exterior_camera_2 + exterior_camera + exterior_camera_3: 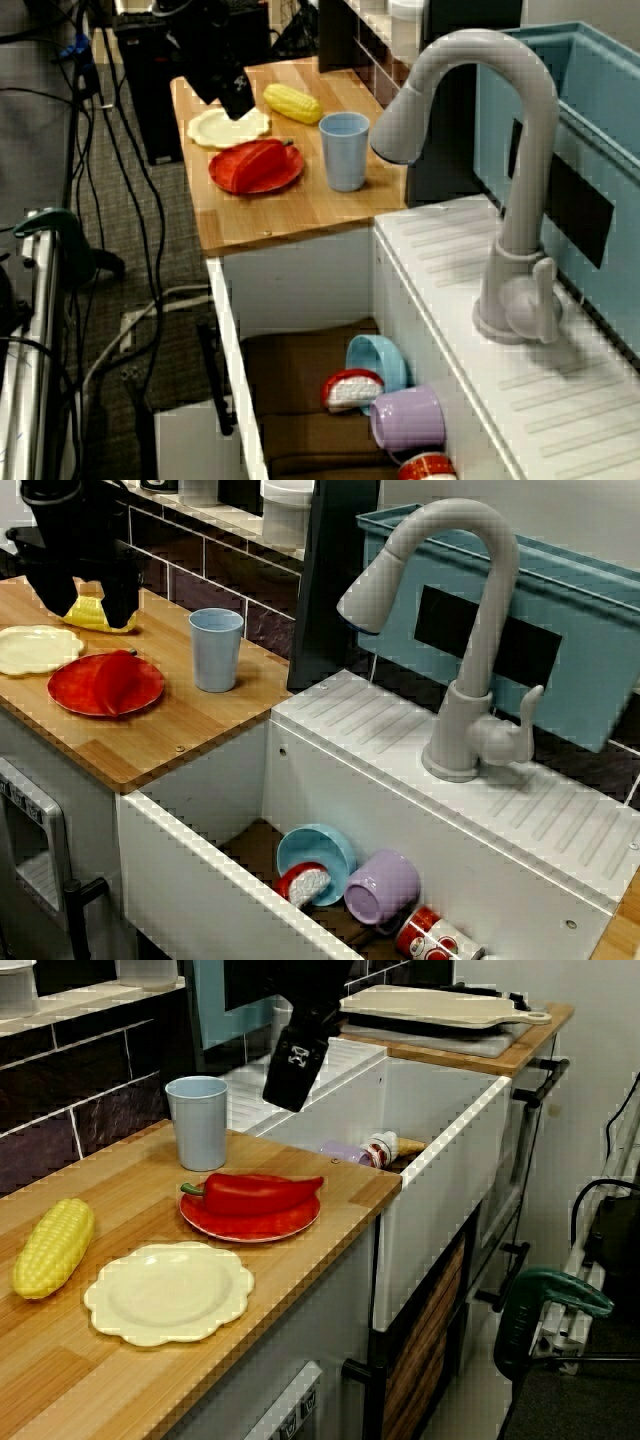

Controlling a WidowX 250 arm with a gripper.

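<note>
Lying near the raised tool (untouched): corn

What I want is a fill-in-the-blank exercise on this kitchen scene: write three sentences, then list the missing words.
1. The red plate holds a red ___.
2. The purple mug lies on its side in the ___.
3. Beside the cream plate lies a yellow ear of ___.
Missing words: pepper; sink; corn.
</note>
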